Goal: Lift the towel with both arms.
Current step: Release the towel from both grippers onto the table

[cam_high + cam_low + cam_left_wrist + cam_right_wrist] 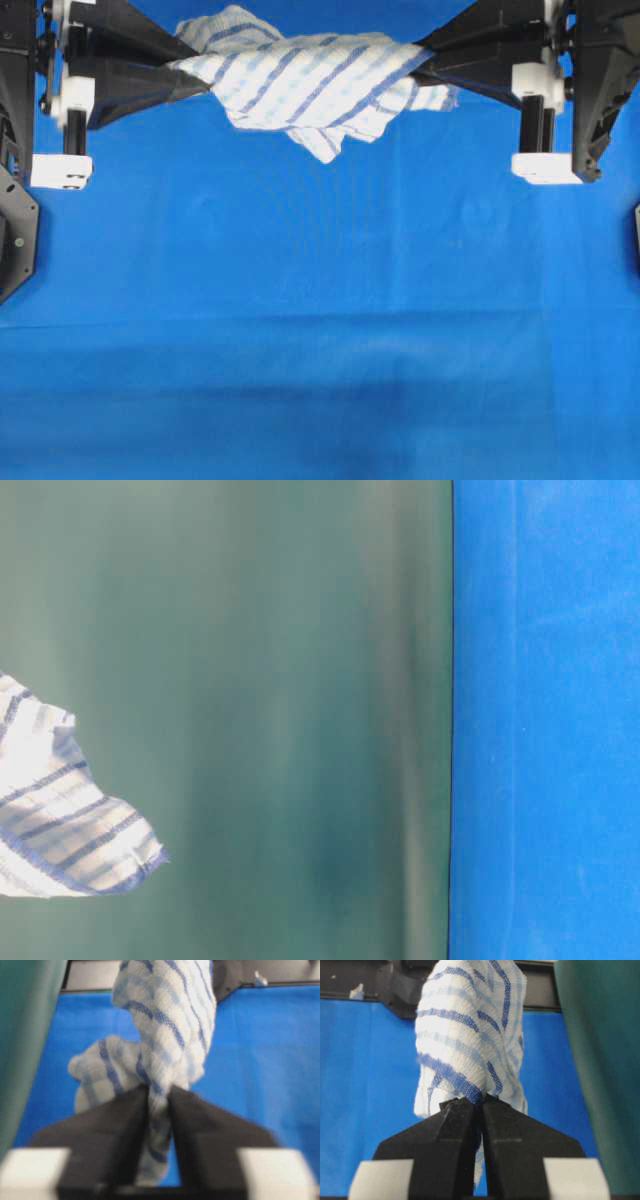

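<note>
I see the towel (310, 85) strung between both grippers; left gripper (159, 1094) pinches it with a slight gap; right gripper (481, 1102) is clamped tight.

Right pincer (481, 1102) pinching towel (470, 1035) over blue cloth (365, 1085).

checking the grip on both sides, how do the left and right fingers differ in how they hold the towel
The left gripper shows a visible gap between its fingers, with the towel running through it; the right gripper has its fingers pressed almost together on the cloth. A loose lump of towel bulges beside the left gripper; at the right gripper the towel rises in one twisted column. Both have the towel between their fingers.
</note>
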Motion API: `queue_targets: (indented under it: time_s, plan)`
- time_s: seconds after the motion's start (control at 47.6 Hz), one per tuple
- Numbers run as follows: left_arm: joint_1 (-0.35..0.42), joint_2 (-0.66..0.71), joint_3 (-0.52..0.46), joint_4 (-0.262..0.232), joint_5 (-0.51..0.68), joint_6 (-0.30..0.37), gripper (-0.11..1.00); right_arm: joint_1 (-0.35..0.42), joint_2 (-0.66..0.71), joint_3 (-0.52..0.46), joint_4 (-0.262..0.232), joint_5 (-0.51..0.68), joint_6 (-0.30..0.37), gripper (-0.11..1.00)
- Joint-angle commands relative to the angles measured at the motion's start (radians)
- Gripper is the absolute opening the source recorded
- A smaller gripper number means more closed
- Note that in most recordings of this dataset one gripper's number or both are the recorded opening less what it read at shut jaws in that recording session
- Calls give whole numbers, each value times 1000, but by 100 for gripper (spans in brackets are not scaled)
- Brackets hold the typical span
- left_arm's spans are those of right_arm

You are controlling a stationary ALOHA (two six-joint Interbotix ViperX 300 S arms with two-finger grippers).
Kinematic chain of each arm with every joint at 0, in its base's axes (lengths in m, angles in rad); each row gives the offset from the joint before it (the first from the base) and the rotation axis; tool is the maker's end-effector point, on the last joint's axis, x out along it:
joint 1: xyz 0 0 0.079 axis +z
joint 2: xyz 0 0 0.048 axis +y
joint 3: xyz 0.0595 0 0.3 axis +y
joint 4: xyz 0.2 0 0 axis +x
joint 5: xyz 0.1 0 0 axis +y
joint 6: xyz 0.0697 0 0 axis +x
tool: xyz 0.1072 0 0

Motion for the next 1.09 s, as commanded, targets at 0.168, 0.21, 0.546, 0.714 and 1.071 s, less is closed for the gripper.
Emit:
queue_targets:
  time_s: [0.168, 0.21, 0.546, 0.714, 1.071]
  plan:
    - [3, -9, -2, 0, -32, -17, 78, -11, -17, -12, -8, 20, 5, 42]
    - [3, -9, 5, -2, -32, -17, 86, -11, -17, -6, -14, 25, 5, 53]
    - [3, -3, 60, 0, -37, -18, 90, -14, -17, 46, -26, 25, 17, 63]
    - [3, 25, 95, 0, -83, -20, 90, -14, -17, 75, -25, 25, 38, 63]
    - [-15, 186, 244, 0, -301, -20, 90, -5, -15, 344, -17, -107, 164, 63]
